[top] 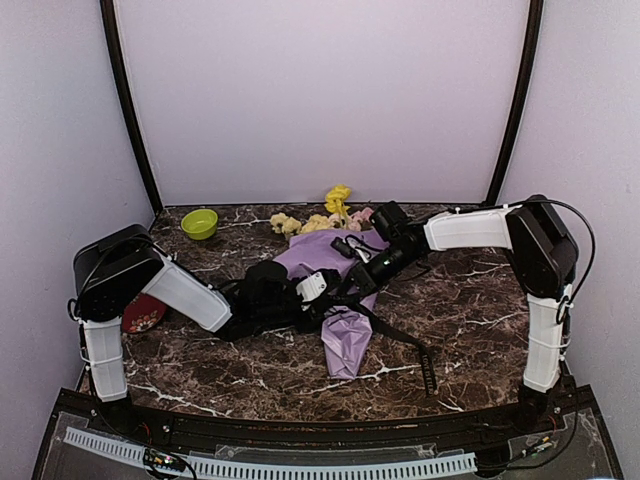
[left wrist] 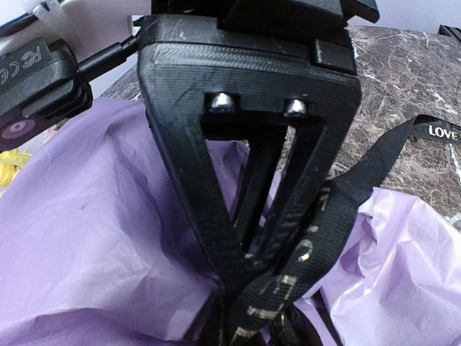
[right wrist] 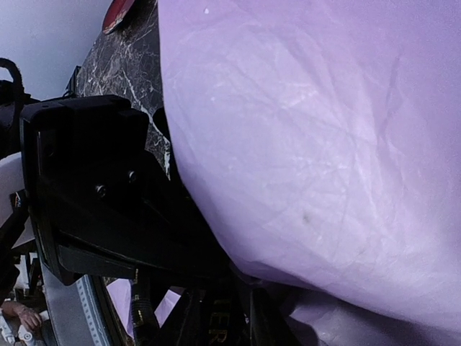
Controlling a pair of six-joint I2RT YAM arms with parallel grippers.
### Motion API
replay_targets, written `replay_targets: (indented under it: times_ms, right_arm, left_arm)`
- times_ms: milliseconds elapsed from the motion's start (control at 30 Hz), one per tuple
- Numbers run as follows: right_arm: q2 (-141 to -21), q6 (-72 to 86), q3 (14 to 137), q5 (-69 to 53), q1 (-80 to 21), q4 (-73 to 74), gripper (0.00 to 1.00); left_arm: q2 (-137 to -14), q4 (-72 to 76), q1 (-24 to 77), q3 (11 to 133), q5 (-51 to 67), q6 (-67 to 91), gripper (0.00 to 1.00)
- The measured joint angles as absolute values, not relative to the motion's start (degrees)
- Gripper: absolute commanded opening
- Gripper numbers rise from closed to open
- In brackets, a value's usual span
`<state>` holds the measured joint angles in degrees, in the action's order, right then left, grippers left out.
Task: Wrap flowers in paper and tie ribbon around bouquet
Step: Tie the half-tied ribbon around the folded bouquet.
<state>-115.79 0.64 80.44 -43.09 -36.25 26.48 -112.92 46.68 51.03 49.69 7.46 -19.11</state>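
A dark marble worktop [top: 470, 310] with pale walls behind it. Two robot arms reach in from the near corners and meet over a bouquet [top: 335, 300] lying in the middle.

The bouquet is a cone of lilac paper [top: 345, 340]. Its wide mouth points toward the back wall and its narrow, crumpled end toward the near edge. Yellow, cream and pink flowers [top: 315, 222] spill out of the mouth onto the worktop near the back.

A black ribbon [top: 428, 370] with small pale lettering crosses the cone at its waist. It trails off to the right across the marble and ends near the front edge.

The left gripper [left wrist: 241, 277] lies low over the waist of the cone. Its two black fingers are pressed together at the tips, and the ribbon appears pinched between them. Paper bunches on both sides of the fingers.

The right gripper [top: 358, 280] comes in from the far right and presses close against the upper side of the cone. Its own camera sees mostly lilac paper and one dark finger, so I cannot tell whether it is clenched or released.

A small green bowl [top: 200, 223] sits at the back left, well apart from the bouquet. A red object [top: 147, 315] shows partly under the left arm.
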Motion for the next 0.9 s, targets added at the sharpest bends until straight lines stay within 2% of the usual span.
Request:
replay_targets:
  times_ms: [100,300,467,500,633,800,900]
  right_arm:
    - [-115.8,0.3,80.4,-43.1,-36.6,26.9,0.28]
    - [-115.8,0.1,80.4,-42.1,-36.8,27.0,0.02]
    - [-115.8,1.2,80.4,-41.3,-36.9,26.8,0.00]
    - [-115.8,1.5,80.4,-41.1,-37.0,26.7,0.00]
    - [-115.8,3.3,80.4,-39.6,-37.1,25.6,0.00]
    - [-114.9,6.5,79.0,-37.7,-37.1,22.7,0.00]
    - [-114.0,8.5,77.3,-37.1,-37.1,20.5,0.00]
  left_arm:
    - [-112.9,46.7,51.0,49.7,7.4,-19.1,0.00]
    - [-112.9,47.4,51.0,49.4,7.4,-18.9,0.00]
    - [-112.9,47.7,51.0,49.3,7.3,-18.8,0.00]
    - [-112.9,47.7,51.0,49.3,7.4,-18.8,0.03]
    - [-111.9,44.7,51.0,49.3,8.5,-17.6,0.30]
    - [-107.2,34.7,51.0,49.8,12.8,-16.2,0.58]
    - [-103.7,28.9,51.0,49.7,13.6,-15.8,0.68]
